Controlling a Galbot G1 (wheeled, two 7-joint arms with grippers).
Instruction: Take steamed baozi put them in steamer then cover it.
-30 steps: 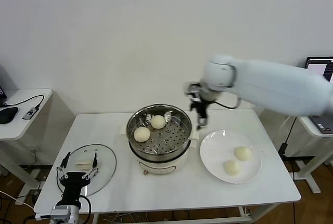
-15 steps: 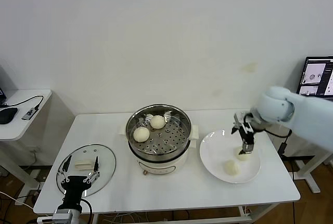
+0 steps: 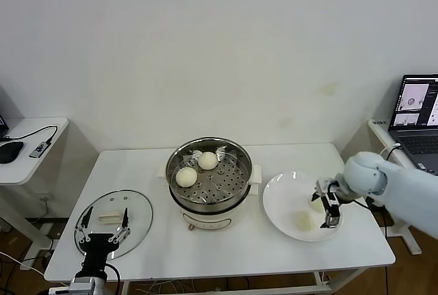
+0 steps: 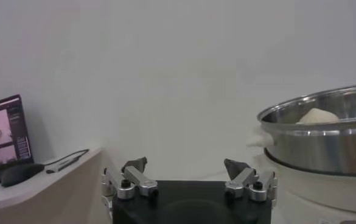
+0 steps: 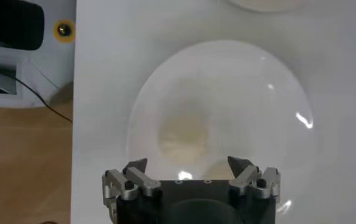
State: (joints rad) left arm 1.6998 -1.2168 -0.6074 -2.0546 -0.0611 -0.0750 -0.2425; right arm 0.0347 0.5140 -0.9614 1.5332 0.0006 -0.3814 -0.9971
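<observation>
The steamer [image 3: 209, 196] stands mid-table with two baozi [image 3: 186, 176] [image 3: 208, 160] on its perforated tray. Two more baozi lie on the white plate [image 3: 284, 192]: one at the front [image 3: 303, 221], one [image 3: 314, 204] partly hidden by my right gripper [image 3: 327, 207]. That gripper is open and low over the plate. In the right wrist view it [image 5: 188, 164] is just short of a baozi [image 5: 184, 137]. The glass cover [image 3: 137, 213] lies flat at the table's front left. My left gripper [image 3: 102, 230] is open above it. The steamer also shows in the left wrist view [image 4: 187, 165], at the right [image 4: 324, 143].
A side table [image 3: 27, 155] with a mouse and cables stands at the left. A laptop [image 3: 417, 113] sits on a stand at the right, close behind my right arm. The table's right edge is just past the plate.
My right arm has swung from beside the steamer's far rim out to the right and down over the plate. The left arm has not moved.
</observation>
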